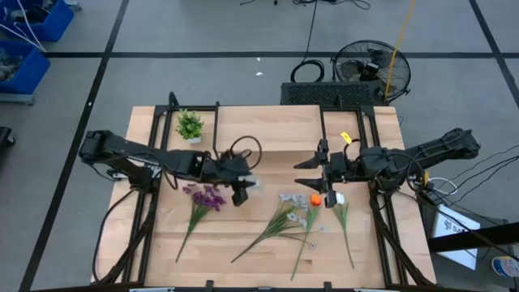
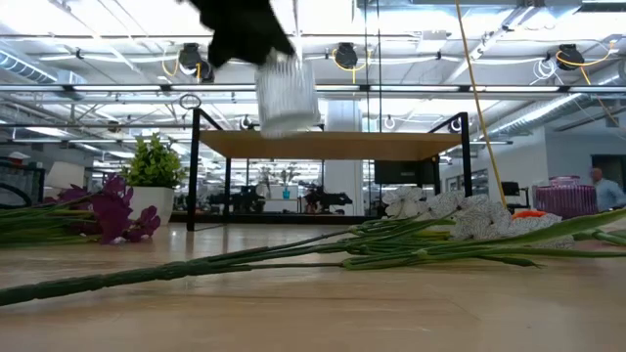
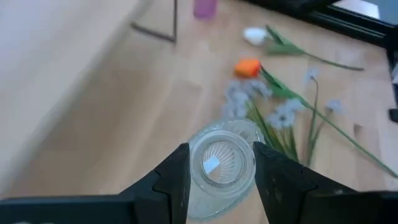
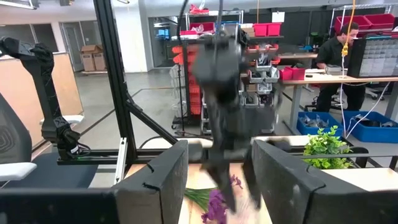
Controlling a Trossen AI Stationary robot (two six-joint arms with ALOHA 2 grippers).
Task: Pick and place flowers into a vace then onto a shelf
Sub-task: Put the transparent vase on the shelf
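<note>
A clear ribbed glass vase (image 2: 287, 95) hangs well above the table, held in my left gripper (image 3: 217, 177), which shows near the table's middle in the high view (image 1: 242, 191). The flowers lie flat on the tabletop: the purple bunch (image 1: 207, 197), the white and pale-blue spray (image 1: 288, 203), the orange bloom (image 1: 315, 199) and the white bud (image 1: 339, 197). The shelf (image 2: 328, 145) stands behind them toward the far edge. My right gripper (image 1: 309, 174) hovers open just beyond the orange bloom, touching nothing. My left gripper pinches the vase's upper wall (image 3: 198, 163) between its two fingers (image 3: 173, 180), one on each outer side, coming from above and pointing down at a slant. The vase is lifted clear of the table and hangs about upright below the fingers (image 2: 240, 29).
A small green potted plant (image 1: 190, 124) stands at the table's far left, beside the shelf's left legs (image 1: 216, 122). Black frame rails run along both table sides. Bare wood lies between the purple bunch and the spray. A person (image 4: 342, 37) is working far off in the room.
</note>
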